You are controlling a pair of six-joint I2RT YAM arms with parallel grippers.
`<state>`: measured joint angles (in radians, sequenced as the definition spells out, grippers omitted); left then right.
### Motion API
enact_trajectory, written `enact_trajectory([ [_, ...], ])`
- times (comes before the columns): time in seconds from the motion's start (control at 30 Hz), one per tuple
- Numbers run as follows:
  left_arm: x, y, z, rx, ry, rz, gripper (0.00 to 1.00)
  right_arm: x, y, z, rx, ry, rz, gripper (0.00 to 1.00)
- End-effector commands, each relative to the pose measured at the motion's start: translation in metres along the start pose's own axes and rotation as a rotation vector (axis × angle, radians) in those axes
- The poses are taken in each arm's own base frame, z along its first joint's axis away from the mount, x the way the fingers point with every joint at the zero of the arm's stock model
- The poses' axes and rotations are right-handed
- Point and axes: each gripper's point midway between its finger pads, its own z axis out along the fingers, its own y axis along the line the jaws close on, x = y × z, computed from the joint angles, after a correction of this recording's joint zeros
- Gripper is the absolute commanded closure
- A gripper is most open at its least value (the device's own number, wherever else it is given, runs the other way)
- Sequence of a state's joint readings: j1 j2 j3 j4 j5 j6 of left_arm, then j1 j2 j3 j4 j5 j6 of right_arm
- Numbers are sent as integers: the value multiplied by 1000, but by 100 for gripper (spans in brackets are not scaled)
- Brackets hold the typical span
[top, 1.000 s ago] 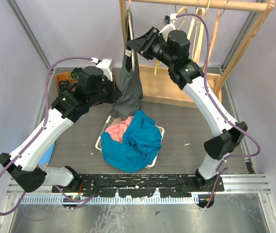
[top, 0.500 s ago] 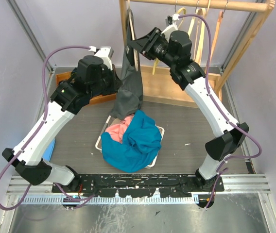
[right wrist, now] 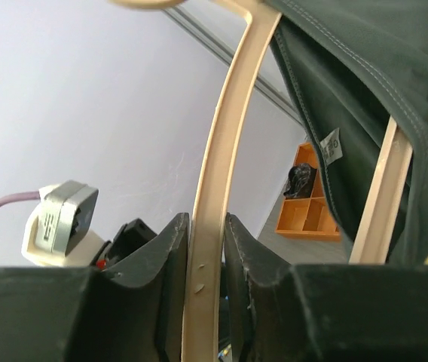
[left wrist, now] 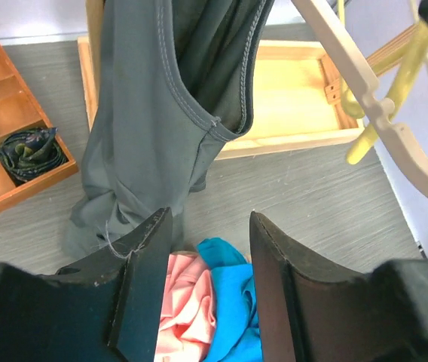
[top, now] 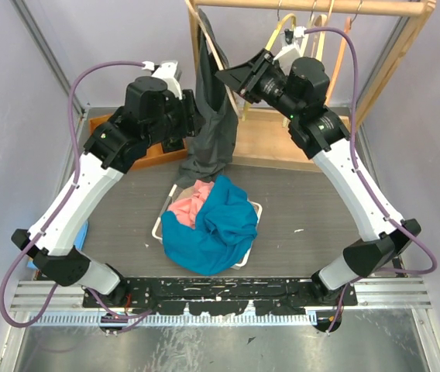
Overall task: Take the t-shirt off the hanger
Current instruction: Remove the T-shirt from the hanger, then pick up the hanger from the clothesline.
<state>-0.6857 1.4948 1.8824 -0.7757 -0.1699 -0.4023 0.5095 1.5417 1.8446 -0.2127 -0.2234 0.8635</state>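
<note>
**Left gripper** (left wrist: 210, 226): jaws apart, holding nothing. The t-shirt (left wrist: 146, 113) hangs just ahead of it and above it.

**Right gripper** (right wrist: 205, 226): clamped on one arm of the hanger (right wrist: 225, 136). The t-shirt hangs beyond its fingers, to their right.

**Risk:** the collar may snag on the hanger end. The unsupported fabric may also slide off and miss the tray (top: 157, 228) below.

**Not visible:** the hanger hook is cut off. How much fabric rests on the hanger cannot be made out.
</note>
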Motion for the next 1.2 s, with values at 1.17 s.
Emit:
enact_trajectory([
  [1.17,-96,-19,-38,98,-324,-80,43,-33,77,-109,-164,-161,46,76],
])
